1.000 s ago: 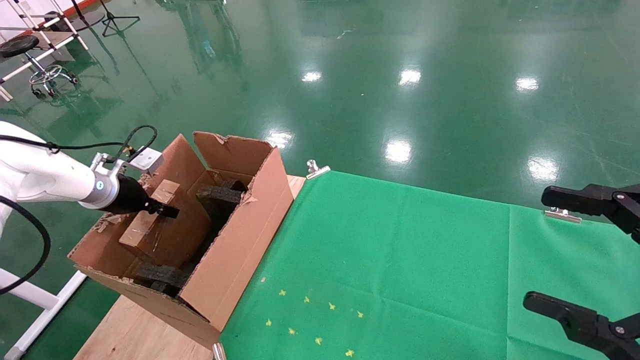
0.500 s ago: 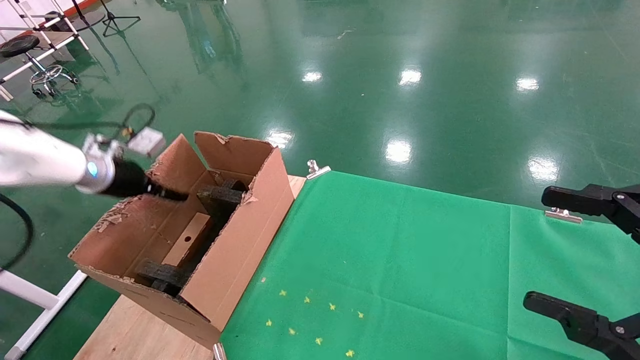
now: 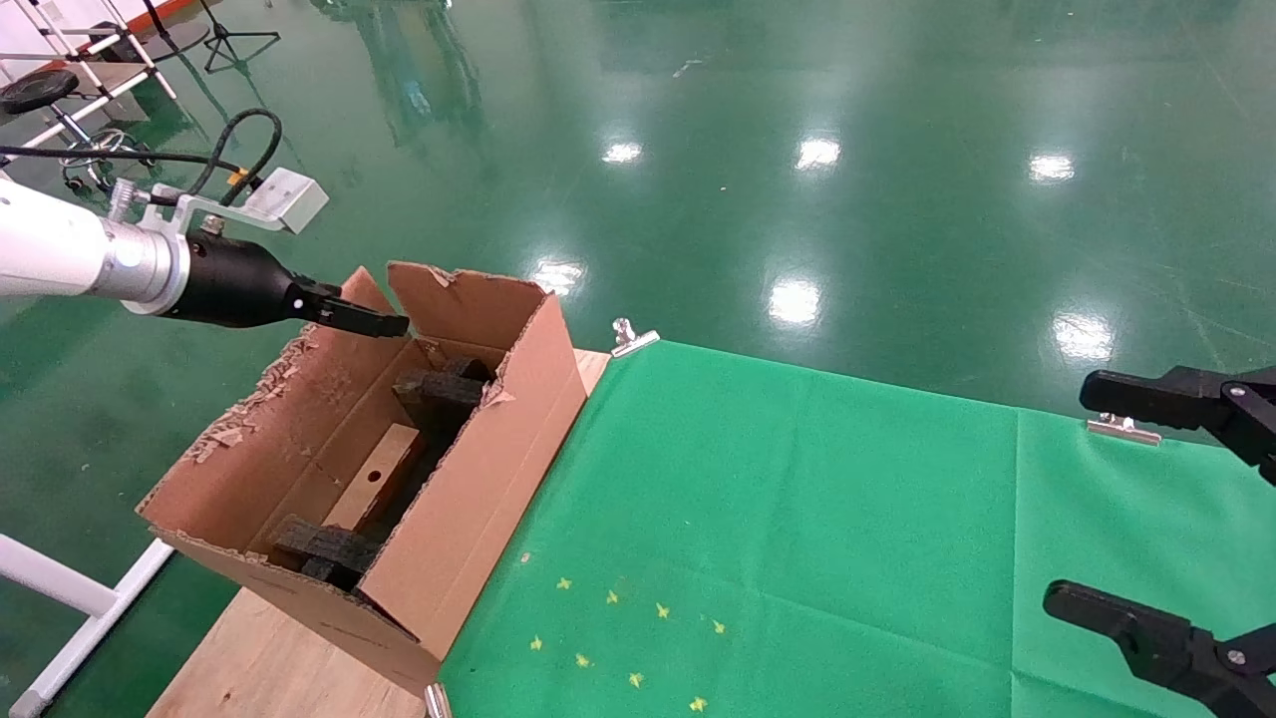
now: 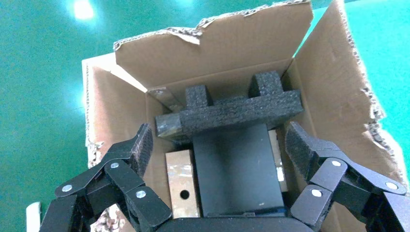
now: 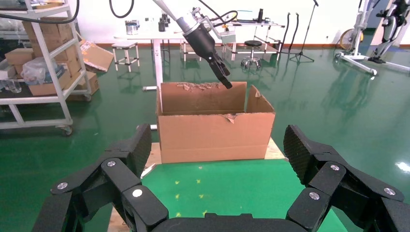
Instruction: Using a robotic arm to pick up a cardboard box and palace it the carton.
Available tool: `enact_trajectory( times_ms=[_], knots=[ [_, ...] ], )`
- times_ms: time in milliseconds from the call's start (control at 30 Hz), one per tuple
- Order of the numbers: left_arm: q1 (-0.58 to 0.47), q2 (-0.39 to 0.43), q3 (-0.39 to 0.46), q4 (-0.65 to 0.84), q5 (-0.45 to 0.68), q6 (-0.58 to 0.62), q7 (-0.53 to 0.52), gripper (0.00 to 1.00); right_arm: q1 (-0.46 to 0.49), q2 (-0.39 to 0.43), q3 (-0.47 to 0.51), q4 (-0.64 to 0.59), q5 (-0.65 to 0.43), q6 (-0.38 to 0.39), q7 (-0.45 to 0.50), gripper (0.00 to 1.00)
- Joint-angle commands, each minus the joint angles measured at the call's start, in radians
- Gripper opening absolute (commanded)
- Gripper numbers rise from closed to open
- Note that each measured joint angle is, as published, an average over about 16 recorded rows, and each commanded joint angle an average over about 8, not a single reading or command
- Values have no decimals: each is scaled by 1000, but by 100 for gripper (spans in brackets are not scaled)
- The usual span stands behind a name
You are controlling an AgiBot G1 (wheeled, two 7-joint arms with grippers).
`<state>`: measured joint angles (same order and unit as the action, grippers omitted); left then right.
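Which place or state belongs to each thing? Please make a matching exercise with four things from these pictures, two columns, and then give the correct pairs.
Column 1
1. cardboard box
2. left gripper
3. right gripper
4. black foam block

Column 2
A. open and empty, above the carton's torn rim
B. lying inside the carton, its round hole facing up
C. open, parked over the green cloth
D. set across the far end inside the carton

Pairs: 1-B, 2-A, 3-C, 4-D
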<state>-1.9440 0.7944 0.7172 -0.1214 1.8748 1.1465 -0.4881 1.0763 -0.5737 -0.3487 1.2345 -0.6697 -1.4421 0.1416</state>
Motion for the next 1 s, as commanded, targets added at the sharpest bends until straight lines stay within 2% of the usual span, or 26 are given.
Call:
enact_trajectory(
  times_ms=[33,300,1000],
  knots=[
    [-3,0,0,-1,1,3,0,100,0,0,0,0,0,0,0,100],
    [42,-7,-19,-51,-51,13,14,100,0,0,0,0,0,0,0,100],
    [342,-71,-171,-454,-447,135,118,100,0,0,0,0,0,0,0,100]
  ],
)
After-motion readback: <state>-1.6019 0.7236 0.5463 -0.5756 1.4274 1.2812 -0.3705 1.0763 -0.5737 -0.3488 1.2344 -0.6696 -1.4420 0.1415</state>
